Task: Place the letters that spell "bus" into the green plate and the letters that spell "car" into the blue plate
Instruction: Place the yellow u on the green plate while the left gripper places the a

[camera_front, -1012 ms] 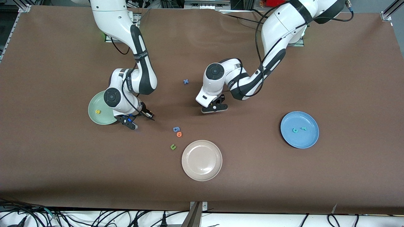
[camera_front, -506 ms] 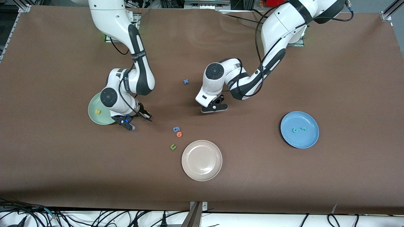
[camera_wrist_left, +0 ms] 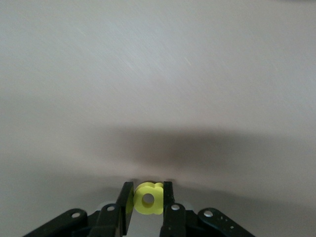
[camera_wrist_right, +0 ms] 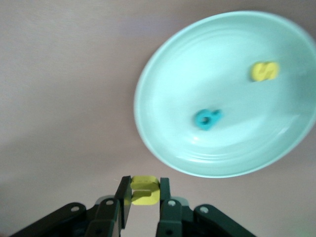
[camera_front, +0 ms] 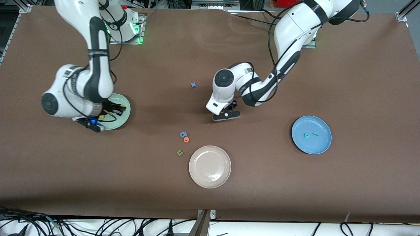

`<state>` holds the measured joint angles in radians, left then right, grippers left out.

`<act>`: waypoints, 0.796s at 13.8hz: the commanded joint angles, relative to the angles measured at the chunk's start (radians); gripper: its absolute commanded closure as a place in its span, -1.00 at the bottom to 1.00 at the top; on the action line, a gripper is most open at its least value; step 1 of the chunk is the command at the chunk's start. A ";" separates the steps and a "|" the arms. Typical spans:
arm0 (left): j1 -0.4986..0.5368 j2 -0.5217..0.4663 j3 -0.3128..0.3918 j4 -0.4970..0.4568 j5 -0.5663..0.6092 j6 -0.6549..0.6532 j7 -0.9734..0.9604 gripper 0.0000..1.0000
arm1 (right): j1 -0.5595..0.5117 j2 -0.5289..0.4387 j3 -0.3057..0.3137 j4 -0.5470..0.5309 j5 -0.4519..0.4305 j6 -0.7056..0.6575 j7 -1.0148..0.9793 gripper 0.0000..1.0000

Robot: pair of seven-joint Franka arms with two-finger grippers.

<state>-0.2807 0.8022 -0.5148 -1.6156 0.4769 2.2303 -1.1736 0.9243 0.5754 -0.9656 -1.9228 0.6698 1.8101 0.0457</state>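
Clamped between the fingers of the left gripper (camera_wrist_left: 146, 210) is a yellow "a" (camera_wrist_left: 148, 198), held narrowly; the front view shows this gripper (camera_front: 226, 114) low over bare table near the middle, with the letter hidden under the hand. Only brown cloth is seen past the "a" in the left wrist view.

The right gripper (camera_wrist_right: 143, 207) is closed on a yellow "u" (camera_wrist_right: 144, 190), pinched between 2 dark fingers. In the front view this gripper (camera_front: 113, 109) is over the green plate (camera_front: 126, 113), which lies toward the right arm's end of the table and is partly covered by the arm.

Inside the green plate (camera_wrist_right: 163, 89), the right wrist view shows a teal "b" (camera_wrist_right: 207, 119) and a yellow "s" (camera_wrist_right: 264, 71), apart from each other; the front view hides the "b" and shows only a trace of yellow under the hand.

The blue plate (camera_front: 320, 144) lies toward the left arm's end, with a teal "c" (camera_front: 306, 135) and a teal "r" (camera_front: 315, 133) in it, seen only in the front view.

On the table between the arms lie a blue "g" (camera_front: 183, 134) touching an orange "o" (camera_front: 186, 139), an olive "u" (camera_front: 179, 152) nearer the camera, a blue "x" (camera_front: 193, 85) farther off, and a white plate (camera_front: 197, 177).
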 commanded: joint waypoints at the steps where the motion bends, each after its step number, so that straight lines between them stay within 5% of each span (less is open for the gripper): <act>1: 0.118 -0.040 -0.036 0.025 -0.047 -0.093 0.179 0.71 | 0.013 0.009 -0.022 -0.074 -0.013 0.026 -0.136 1.00; 4: 0.254 -0.075 -0.044 0.025 -0.075 -0.190 0.429 0.71 | 0.014 0.015 -0.019 -0.201 -0.019 0.229 -0.268 1.00; 7: 0.377 -0.109 -0.042 0.025 -0.093 -0.273 0.706 0.71 | 0.015 0.020 -0.019 -0.242 -0.019 0.265 -0.306 1.00; 8: 0.417 -0.109 -0.042 0.025 -0.093 -0.290 0.798 0.71 | 0.015 0.020 -0.019 -0.243 -0.019 0.265 -0.306 0.80; 10: 0.477 -0.107 -0.040 0.023 -0.092 -0.308 0.983 0.71 | 0.015 0.020 -0.019 -0.236 -0.019 0.265 -0.305 -0.59; 11: 0.500 -0.107 -0.040 0.020 -0.092 -0.319 1.035 0.71 | 0.016 0.017 -0.021 -0.228 -0.019 0.261 -0.291 -0.98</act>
<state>0.1811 0.7160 -0.5465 -1.5758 0.4100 1.9395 -0.2672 0.9258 0.6087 -0.9780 -2.1501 0.6626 2.0654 -0.2490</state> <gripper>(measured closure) 0.718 0.586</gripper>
